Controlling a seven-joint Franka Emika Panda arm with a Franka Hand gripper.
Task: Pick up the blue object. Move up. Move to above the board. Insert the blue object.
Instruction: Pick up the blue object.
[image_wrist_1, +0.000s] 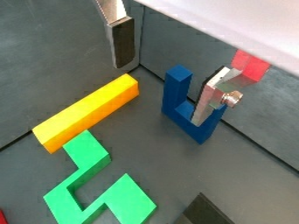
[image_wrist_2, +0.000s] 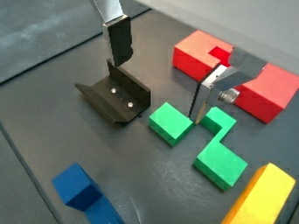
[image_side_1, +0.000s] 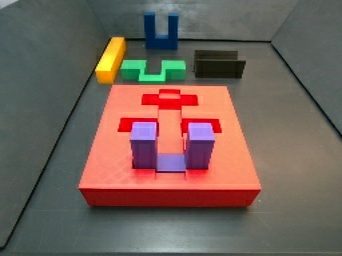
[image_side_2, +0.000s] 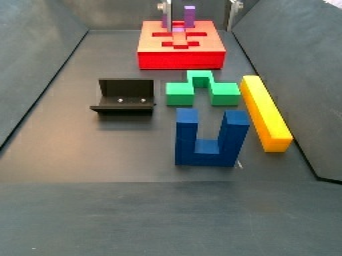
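Observation:
The blue object (image_side_1: 160, 30) is a U-shaped block standing prongs up at the far end of the floor, apart from the board. It also shows in a side view (image_side_2: 210, 137) and in both wrist views (image_wrist_1: 187, 107) (image_wrist_2: 82, 188). The board (image_side_1: 241, 165) is a large red slab, also seen in a side view (image_side_2: 154, 55). My gripper (image_wrist_1: 162, 94) is open and empty, with nothing between its fingers. It hangs over the floor near the blue object, also in a wrist view (image_wrist_2: 158, 90). One finger (image_wrist_1: 211, 98) overlaps the block's near prong.
A purple U-shaped block (image_side_1: 167, 145) stands in the board. A yellow bar (image_side_1: 110, 57), a green notched block (image_side_1: 154, 70) and the fixture (image_side_1: 219, 65) lie between the board and the blue object. Grey walls enclose the floor.

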